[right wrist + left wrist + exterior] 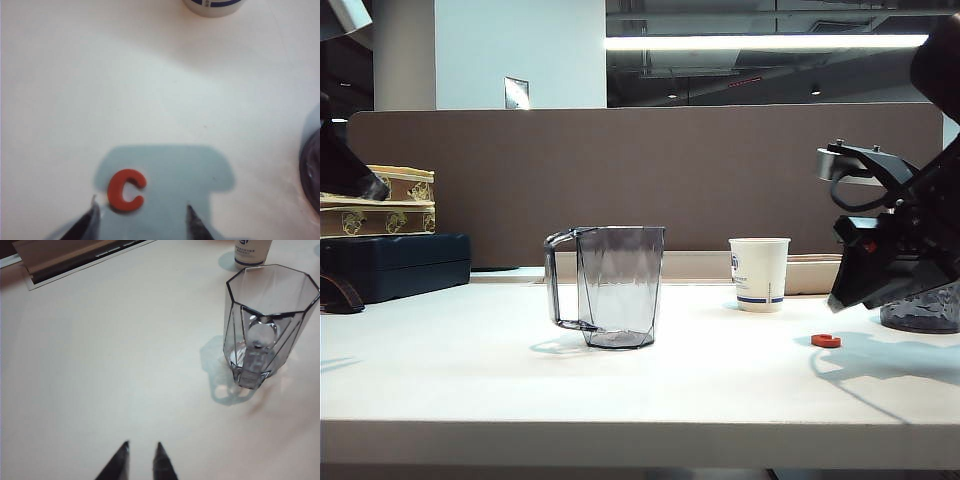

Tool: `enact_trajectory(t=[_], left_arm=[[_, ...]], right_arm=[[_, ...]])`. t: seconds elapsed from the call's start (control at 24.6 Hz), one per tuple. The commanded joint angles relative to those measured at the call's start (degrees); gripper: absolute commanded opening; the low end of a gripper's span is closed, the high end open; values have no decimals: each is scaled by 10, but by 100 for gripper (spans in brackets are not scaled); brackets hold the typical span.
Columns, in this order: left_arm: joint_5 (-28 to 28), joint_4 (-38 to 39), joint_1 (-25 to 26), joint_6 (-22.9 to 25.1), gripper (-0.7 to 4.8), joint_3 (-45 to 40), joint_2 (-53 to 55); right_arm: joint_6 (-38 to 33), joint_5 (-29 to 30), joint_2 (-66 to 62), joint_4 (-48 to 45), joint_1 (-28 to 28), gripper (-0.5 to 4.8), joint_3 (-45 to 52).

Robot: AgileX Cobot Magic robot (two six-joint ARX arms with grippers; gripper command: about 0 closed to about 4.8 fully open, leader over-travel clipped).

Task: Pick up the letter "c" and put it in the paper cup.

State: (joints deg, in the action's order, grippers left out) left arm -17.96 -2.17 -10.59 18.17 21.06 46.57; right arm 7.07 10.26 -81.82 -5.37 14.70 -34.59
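Observation:
The letter "c" point(826, 340) point(126, 190), a small flat red-orange piece, lies on the white table at the right. My right gripper point(141, 205) point(842, 298) hangs just above it, open. The piece sits ahead of the gap, close to one fingertip point(93, 207), and nothing is between the fingers. The paper cup point(759, 274) point(214, 6), white with a blue stripe, stands upright behind and left of the letter. My left gripper point(142, 446) hovers over bare table at the left, its tips a narrow gap apart with nothing in them.
A clear grey handled pitcher point(618, 285) point(267, 325) stands mid-table. A dark textured holder point(923, 308) point(312, 172) stands at the far right, close to the right arm. A dark case point(395, 262) with boxes on it sits at the back left. A brown partition point(650, 170) runs behind.

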Motion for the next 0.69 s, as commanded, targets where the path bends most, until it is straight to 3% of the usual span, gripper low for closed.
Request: enact_trajectory(t=[0.04,0.69], left_arm=[[-1,-7,0,-2,62,1,2],[-16,-13,0,-2,62,1,25]], right_arm=[[-2,-2,-14,-27,0,216,-3],[-2,28,-62,-35,1,216,-3]])
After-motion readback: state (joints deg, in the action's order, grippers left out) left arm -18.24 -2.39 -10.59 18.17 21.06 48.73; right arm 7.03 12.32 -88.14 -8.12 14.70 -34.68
